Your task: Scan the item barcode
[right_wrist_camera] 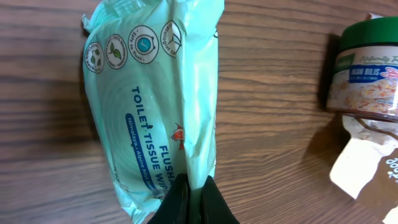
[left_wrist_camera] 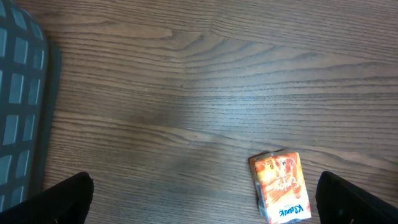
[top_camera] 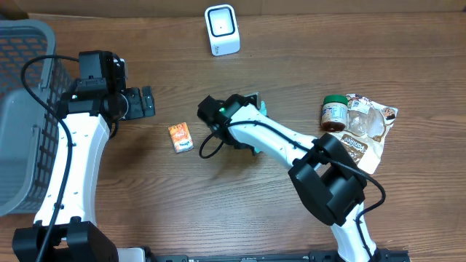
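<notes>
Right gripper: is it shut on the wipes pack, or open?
Shut on it. The right gripper pinches a fold of the wipes pack, jaws together.

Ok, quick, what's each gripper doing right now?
Left gripper: open, empty, near the orange tissue pack.
Right gripper: closed on the green pack of wipes.

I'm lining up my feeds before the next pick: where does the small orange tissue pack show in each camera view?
Overhead: the orange tissue pack lies left of centre, between the two arms.
Left wrist: the pack sits at lower right.
Right wrist: not in it.
Shared landmark: the grey basket fills the left edge in the overhead view and shows again at the left edge of the left wrist view.
</notes>
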